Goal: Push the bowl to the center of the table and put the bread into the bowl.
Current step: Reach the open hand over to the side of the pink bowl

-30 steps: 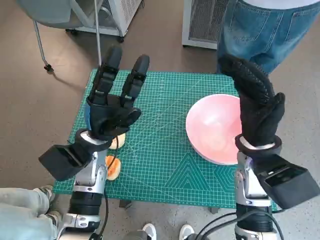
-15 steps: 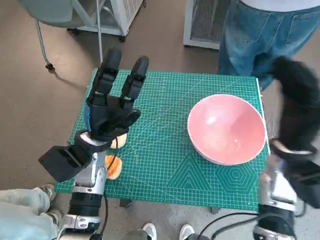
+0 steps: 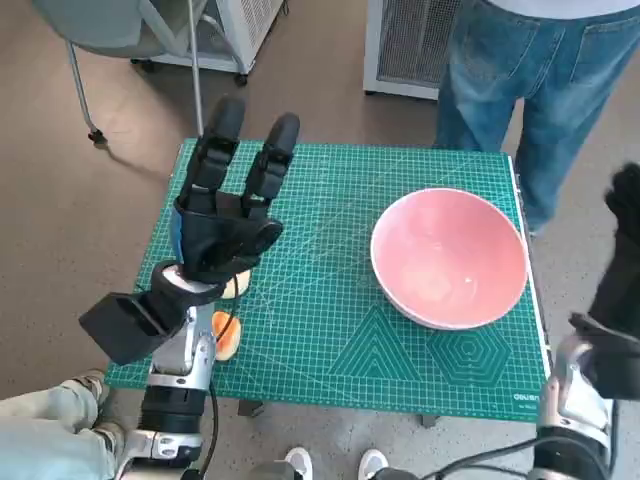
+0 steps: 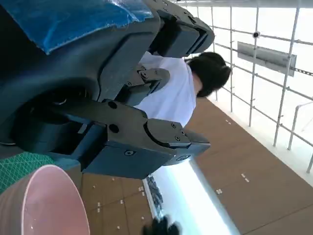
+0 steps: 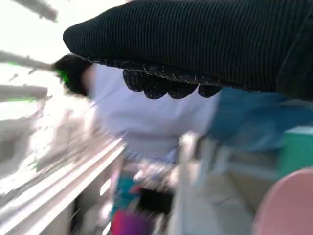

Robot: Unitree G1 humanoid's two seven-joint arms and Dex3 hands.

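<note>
The surface (image 3: 330, 330), covered by a green grid mat, fills the middle of the head view, with its near right corner partly behind the right forearm. A person in jeans (image 3: 520, 70) stands at its far side, cut off above the legs; in the right wrist view the same person is a blur of white top and blue. The pink bowl (image 3: 449, 257) sits on the right half of the surface, close to the right edge, upright with nothing visible in it. The left robot hand (image 3: 225, 215) is raised above the left part of the surface, fingers spread and holding nothing. It hides most of the bread (image 3: 226, 336), of which only orange-brown pieces show near the left front corner. The right robot hand (image 3: 622, 250) is off the surface's right side, cut by the picture edge; I cannot tell whether it is open or closed.
</note>
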